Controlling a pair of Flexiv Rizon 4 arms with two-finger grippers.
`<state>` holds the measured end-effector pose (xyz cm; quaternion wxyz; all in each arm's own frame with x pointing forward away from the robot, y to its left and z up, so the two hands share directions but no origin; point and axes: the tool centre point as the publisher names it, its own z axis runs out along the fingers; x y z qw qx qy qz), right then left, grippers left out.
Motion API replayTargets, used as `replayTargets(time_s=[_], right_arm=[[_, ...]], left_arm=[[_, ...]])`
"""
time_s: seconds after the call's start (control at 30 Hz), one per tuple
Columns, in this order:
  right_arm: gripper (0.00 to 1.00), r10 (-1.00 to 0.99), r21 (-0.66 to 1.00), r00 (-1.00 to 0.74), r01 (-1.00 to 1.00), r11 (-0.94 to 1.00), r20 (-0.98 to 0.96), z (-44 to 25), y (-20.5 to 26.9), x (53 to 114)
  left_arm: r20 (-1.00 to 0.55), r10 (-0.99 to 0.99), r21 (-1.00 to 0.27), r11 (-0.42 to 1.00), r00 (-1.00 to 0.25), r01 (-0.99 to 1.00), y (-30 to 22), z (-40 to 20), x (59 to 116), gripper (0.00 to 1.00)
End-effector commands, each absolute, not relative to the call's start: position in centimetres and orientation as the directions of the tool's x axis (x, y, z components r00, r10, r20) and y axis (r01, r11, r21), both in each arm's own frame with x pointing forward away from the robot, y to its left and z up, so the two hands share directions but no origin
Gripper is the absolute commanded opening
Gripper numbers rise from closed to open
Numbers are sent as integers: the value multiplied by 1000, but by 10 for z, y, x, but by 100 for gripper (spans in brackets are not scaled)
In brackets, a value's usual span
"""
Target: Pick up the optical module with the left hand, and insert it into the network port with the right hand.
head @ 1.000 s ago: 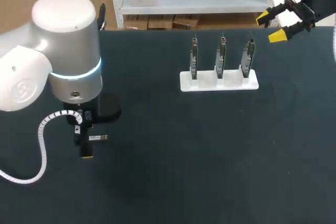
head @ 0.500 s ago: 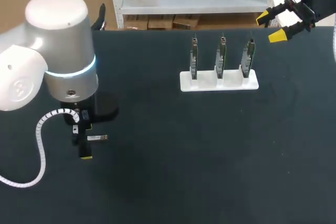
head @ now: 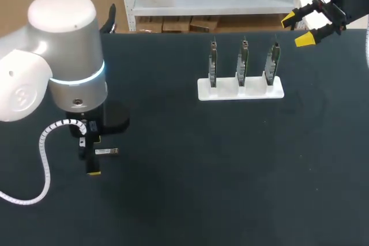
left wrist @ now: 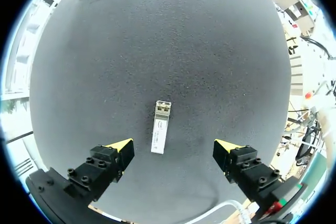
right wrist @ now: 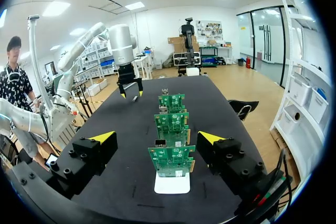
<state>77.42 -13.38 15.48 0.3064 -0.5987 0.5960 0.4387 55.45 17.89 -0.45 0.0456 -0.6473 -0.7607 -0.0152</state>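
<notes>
In the head view, the left arm (head: 63, 56) is coming in from the left side and pointing its left hand (head: 92, 155) straight down at the dark bench (head: 230, 171). The optical module (head: 107, 151) is lying flat on the bench just beside that hand, toward the middle of the bench. Well apart from it, at the far side, three green circuit boards (head: 243, 61) are standing upright in a row on a white stand (head: 240, 89). The right hand (head: 300, 28) is hovering at the far right corner, beyond the stand, with its yellow tips spread apart and nothing between them.

In the left wrist view, the left hand (left wrist: 173, 147) is holding its fingers wide open above the bench (left wrist: 184, 35). The optical module (left wrist: 161, 134) is lying lengthwise between the two yellow tips, nearer one finger and touching neither.

In the right wrist view, the right hand (right wrist: 156, 137) is gaping open and gripping nothing. The circuit boards (right wrist: 171, 162) are standing one behind another on the white stand (right wrist: 172, 183), just ahead of the fingers. Far down the bench (right wrist: 131, 171), the left arm (right wrist: 122, 38) is hanging over the surface.
</notes>
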Motion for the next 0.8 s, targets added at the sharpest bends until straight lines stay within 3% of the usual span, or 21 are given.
replayTargets(time_s=[0.03,0.8], right_arm=[[100,-445,157,-96,-982,-103,-891,155,-134,775],[100,-445,157,-96,-982,-103,-891,155,-134,775]], left_arm=[[95,983,-40,159,-155,986,180,-4,556,100],[35,977,-81,212,-209,974,179,-8,559,100]])
